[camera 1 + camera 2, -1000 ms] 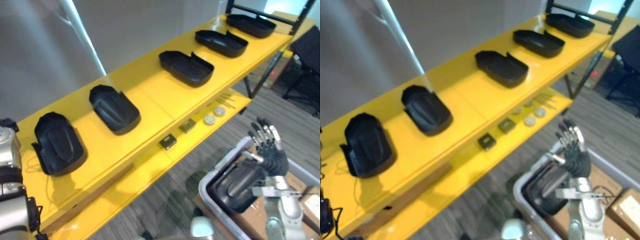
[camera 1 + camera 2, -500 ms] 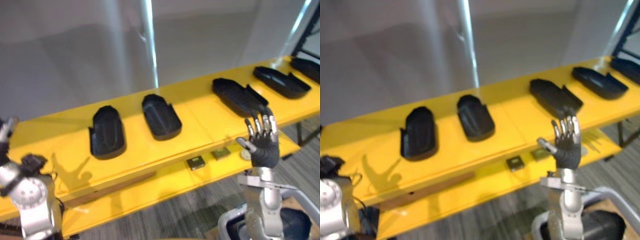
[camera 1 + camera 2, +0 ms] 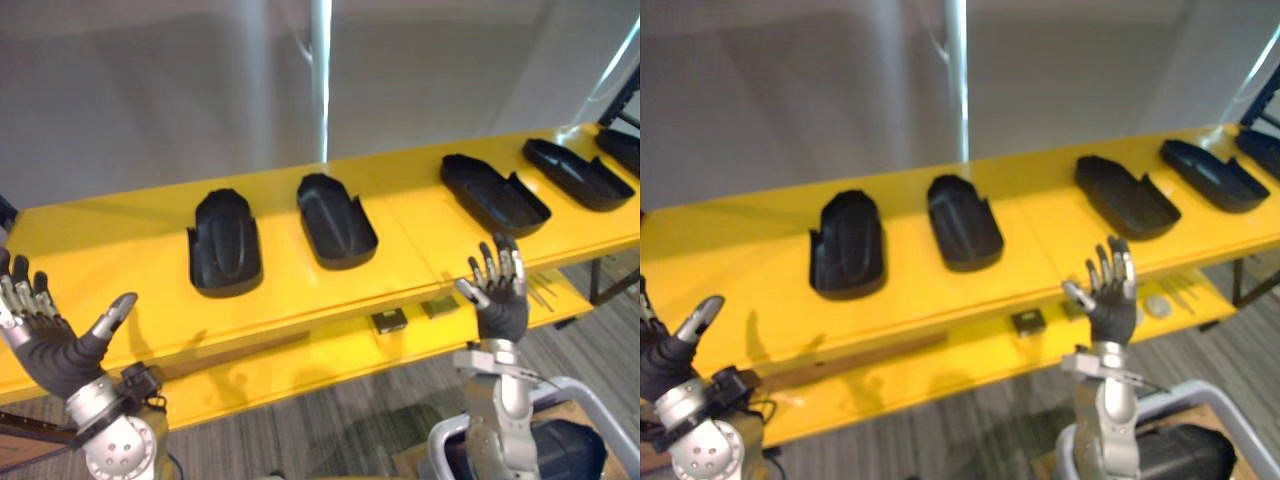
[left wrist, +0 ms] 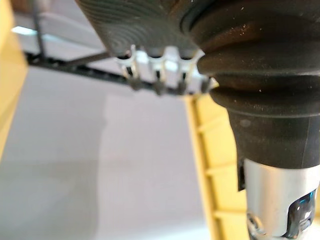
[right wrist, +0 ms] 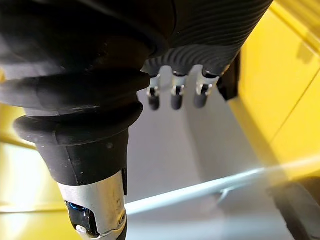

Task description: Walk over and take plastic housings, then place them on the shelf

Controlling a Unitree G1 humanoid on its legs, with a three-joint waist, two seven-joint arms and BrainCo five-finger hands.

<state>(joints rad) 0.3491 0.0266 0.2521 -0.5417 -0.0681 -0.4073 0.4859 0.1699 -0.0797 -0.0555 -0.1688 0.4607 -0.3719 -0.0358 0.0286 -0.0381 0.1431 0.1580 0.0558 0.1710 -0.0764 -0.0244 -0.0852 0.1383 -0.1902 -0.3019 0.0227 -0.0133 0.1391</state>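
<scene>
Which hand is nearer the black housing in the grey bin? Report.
Right. The right hand is raised open above the housing in the bin; the left hand is raised open far across on the robot's left.

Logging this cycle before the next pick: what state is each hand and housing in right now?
left hand: open, empty
right hand: open, empty
top-shelf housings: lying in a row on the yellow shelf, untouched
bin housing: lying in the grey bin, not picked up
</scene>
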